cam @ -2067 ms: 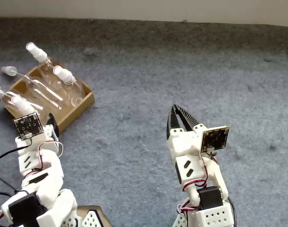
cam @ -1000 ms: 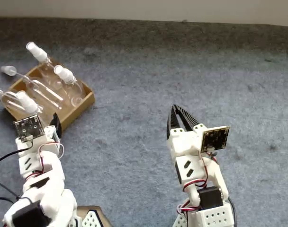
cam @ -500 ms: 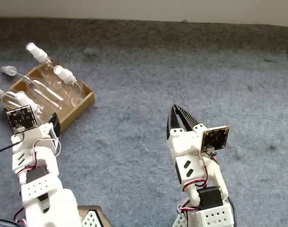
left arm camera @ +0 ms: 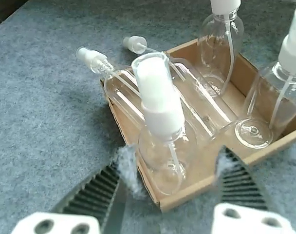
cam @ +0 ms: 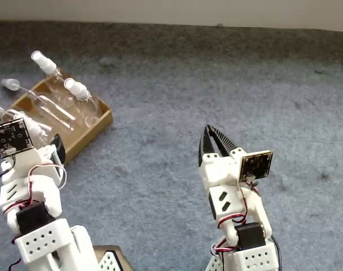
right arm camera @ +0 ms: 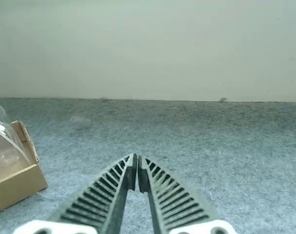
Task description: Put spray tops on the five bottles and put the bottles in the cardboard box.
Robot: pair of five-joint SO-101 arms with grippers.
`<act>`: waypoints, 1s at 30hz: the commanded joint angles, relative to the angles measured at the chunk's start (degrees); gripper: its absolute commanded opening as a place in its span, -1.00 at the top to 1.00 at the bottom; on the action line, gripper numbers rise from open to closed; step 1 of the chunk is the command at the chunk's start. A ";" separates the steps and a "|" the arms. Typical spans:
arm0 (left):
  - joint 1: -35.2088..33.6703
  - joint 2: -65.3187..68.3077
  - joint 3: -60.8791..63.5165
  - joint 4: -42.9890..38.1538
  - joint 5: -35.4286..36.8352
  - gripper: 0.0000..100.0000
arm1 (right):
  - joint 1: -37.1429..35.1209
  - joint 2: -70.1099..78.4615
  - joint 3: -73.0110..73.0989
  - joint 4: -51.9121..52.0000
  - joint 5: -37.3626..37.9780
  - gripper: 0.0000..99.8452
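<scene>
The bottles (cam: 88,107), all five with white spray tops fitted, sat inside the cardboard box (cam: 89,135) at the far left of the grey carpet (cam: 216,84). Three stood upright or slightly tilted, and two lay flat with their tops poking out over the box wall. The left gripper (left arm camera: 170,163) hung just beside the box's near corner with its jaws spread wide and nothing between them. The right gripper (right arm camera: 137,158) rested well apart over bare carpet, pinched closed and empty. The task looked essentially finished. Any next move probably called only for drawing the left arm clear without nudging the nearest bottle (left arm camera: 162,141). No label, brand or writing could be read on the bottles or box.
</scene>
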 commanded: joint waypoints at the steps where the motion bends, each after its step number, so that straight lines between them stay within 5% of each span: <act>1: -0.04 -1.01 -7.43 5.89 -0.26 0.77 | -0.22 -0.31 6.73 0.40 0.53 0.99; 8: 4.44 -1.01 -15.96 16.35 -0.26 0.79 | -0.22 -0.31 6.73 0.40 0.53 0.99; 12: 6.81 -1.01 -20.44 21.89 -0.26 1.00 | -0.22 -0.31 6.73 0.40 0.53 0.99; 30: 17.36 -1.98 -29.49 36.66 -0.35 0.99 | -0.22 -0.31 6.73 1.54 0.53 0.99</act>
